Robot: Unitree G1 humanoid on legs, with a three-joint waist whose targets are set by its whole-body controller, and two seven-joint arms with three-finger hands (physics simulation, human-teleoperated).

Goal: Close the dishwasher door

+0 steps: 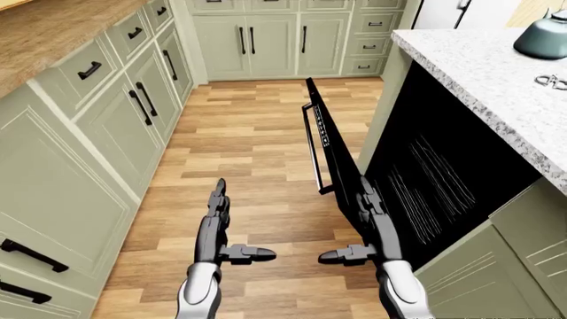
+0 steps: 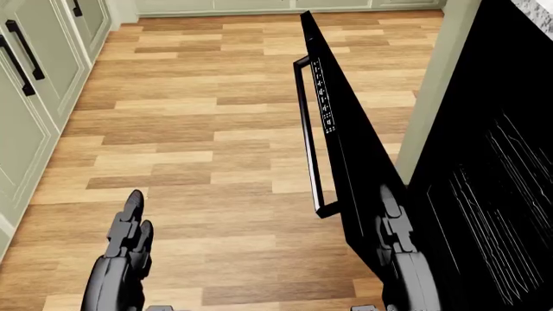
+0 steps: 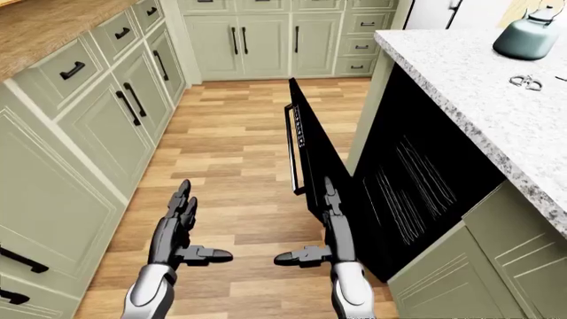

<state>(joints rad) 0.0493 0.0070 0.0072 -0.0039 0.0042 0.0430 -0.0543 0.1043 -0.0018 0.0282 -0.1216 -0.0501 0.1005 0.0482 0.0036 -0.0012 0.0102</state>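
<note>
The black dishwasher door (image 1: 335, 147) stands partly raised, tilted out from the dark dishwasher cavity (image 1: 443, 179) under the speckled counter. Its long bar handle (image 2: 306, 139) and a strip of control buttons (image 2: 323, 95) face left toward the floor. My right hand (image 1: 370, 211) is open, fingers straight, above, and not touching, the lower near part of the door's outer face; it also shows in the head view (image 2: 393, 223). My left hand (image 1: 215, 214) is open and empty over the wooden floor, left of the door and apart from it.
Green cabinets with black handles (image 1: 115, 113) line the left side and the top of the view (image 1: 266, 40). A speckled counter (image 1: 496, 80) on the right carries a green kettle (image 1: 542, 34). Wooden floor (image 1: 239, 146) lies between them.
</note>
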